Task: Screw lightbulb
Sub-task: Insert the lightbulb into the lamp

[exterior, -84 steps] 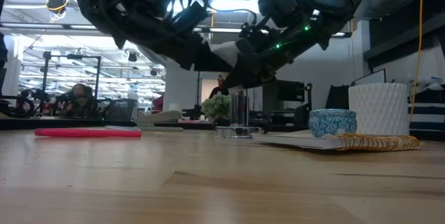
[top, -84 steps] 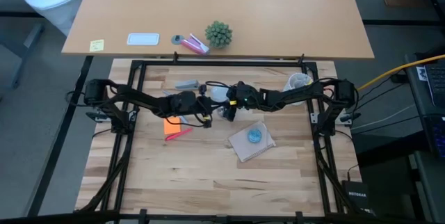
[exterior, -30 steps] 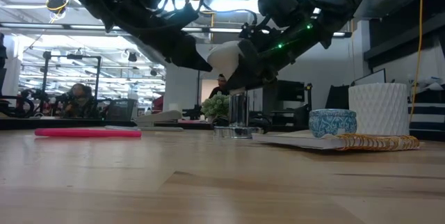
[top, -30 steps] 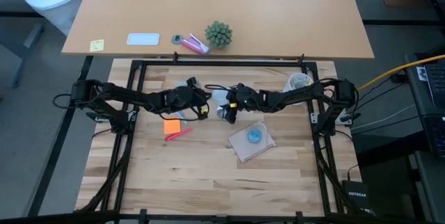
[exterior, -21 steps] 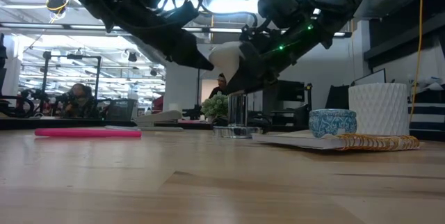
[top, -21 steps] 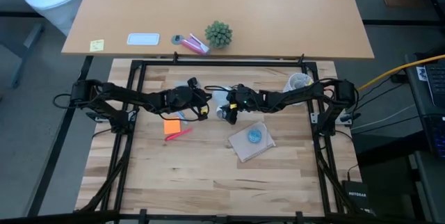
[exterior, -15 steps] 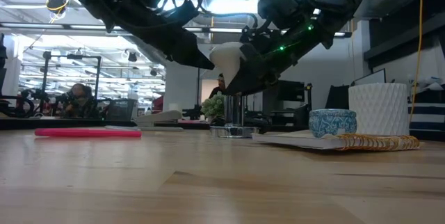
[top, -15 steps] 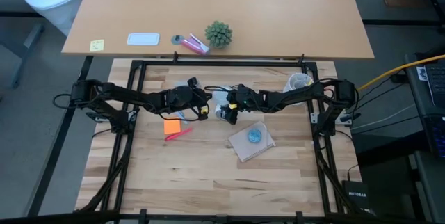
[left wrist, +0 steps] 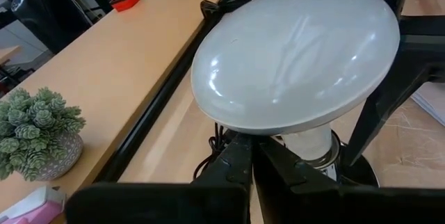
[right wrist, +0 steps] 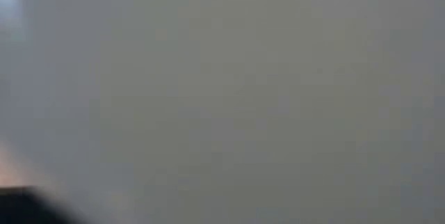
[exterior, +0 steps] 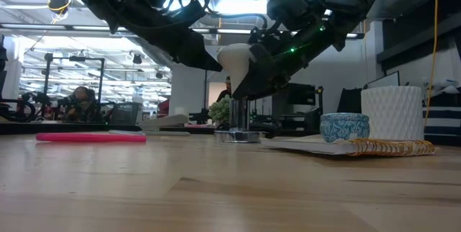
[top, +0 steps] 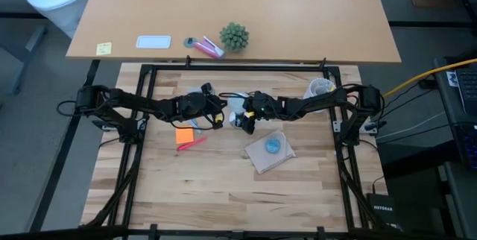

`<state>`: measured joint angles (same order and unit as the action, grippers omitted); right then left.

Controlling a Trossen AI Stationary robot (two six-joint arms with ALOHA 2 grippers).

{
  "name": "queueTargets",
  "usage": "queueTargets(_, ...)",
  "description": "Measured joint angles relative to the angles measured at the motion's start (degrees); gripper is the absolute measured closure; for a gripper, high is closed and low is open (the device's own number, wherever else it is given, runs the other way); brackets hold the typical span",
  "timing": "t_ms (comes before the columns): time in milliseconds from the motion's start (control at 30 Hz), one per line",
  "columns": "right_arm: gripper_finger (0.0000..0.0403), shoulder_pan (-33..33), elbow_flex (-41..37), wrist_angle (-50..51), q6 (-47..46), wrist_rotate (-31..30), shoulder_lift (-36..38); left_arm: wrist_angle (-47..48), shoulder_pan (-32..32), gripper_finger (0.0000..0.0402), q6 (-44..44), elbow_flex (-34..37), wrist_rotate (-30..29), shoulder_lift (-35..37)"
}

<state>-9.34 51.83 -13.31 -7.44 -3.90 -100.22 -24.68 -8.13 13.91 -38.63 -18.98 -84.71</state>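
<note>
The frosted white lightbulb stands tilted with its neck in the shiny metal socket, which rests on the table. In the high view the lightbulb shows between both grippers. My left gripper is shut, its tips at the bulb's left side under the dome. My right gripper is open, with its dark fingers standing on either side of the dome. The lightbulb fills the whole right wrist view. My left gripper comes slanting down from the table's left, and its shut fingertips lie at the underside of the bulb's dome beside the neck. I cannot tell whether they touch it. My right gripper straddles the dome from the right. Whether its fingers touch the glass I cannot tell.
A notebook with a small blue round thing lies right of the socket. An orange note and a pink pen lie to the left. A white cup stands far right, and a black cord trails behind the socket.
The socket with the bulb in it has slid a little toward the table's left. My left arm has moved a little sideways, and my right gripper has come down a little and opened wider.
</note>
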Motion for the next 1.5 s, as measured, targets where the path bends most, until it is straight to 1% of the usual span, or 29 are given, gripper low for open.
queueTargets(267, 0.0167, 0.0, 0.0, 1.7, 0.0, -0.1, 0.1, 0.7, 0.7, 0.0398, 0.0, 0.0, 0.2, 0.0)
queueTargets(567, 0.0167, 0.0, 0.0, 2.0, 0.0, -0.2, 0.1, 6.3, 0.7, 0.0398, 0.0, 0.0, 0.2, 0.0)
queueTargets(800, 0.0167, 0.0, 0.0, 2.5, 0.0, -0.5, 0.0, 6.4, 0.7, 0.0398, -0.2, 0.0, 0.1, 0.0)
queueTargets(1033, 0.0167, 0.0, 0.1, 6.6, -1.2, -0.6, 1.6, 9.3, 0.7, 0.0398, -0.5, 0.0, -0.1, 0.0)
queueTargets(1133, 0.0167, 0.0, 0.0, 9.0, -1.2, -2.6, 2.7, 9.6, 0.6, 0.0398, -0.8, 0.0, -0.1, 0.0)
queueTargets(1500, 0.0167, 0.0, 0.0, 11.8, -1.2, -3.5, 3.5, 10.0, 0.6, 0.0398, -1.3, 0.0, -0.1, 0.0)
